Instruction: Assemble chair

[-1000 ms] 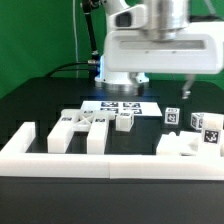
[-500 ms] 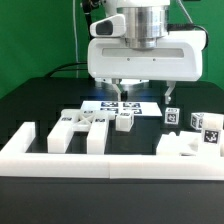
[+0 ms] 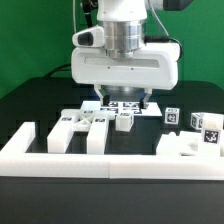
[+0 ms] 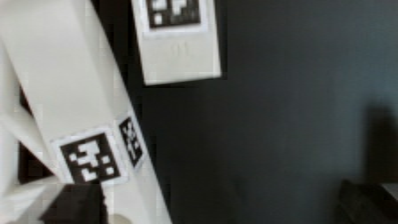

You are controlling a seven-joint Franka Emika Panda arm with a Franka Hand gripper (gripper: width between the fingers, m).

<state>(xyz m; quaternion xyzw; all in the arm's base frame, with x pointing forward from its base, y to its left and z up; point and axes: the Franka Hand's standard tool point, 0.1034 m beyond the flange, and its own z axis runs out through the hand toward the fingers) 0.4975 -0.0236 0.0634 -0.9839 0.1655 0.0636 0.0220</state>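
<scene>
In the exterior view a green backdrop (image 3: 40, 40) stands behind a black worktop (image 3: 40, 105), which is fenced along the front by a long white border wall (image 3: 130, 163). At that view's left lies a cluster of white chair parts (image 3: 95, 126), slabs and bars bearing square tags. Over the middle the arm's fingers (image 3: 101, 97) hang spread wide apart, holding nothing, close to the marker board (image 3: 125, 106); whether they are over it or just in front of it cannot be told. At that view's right stand more tagged pieces (image 3: 193, 122), well apart from the first group. The wrist view, somewhat blurred, adds a close look the other lacks: a long tagged bar (image 4: 80, 110) lies aslant on the dark surface, with a shorter tagged slab (image 4: 178, 45) just beside it across a narrow gap.
</scene>
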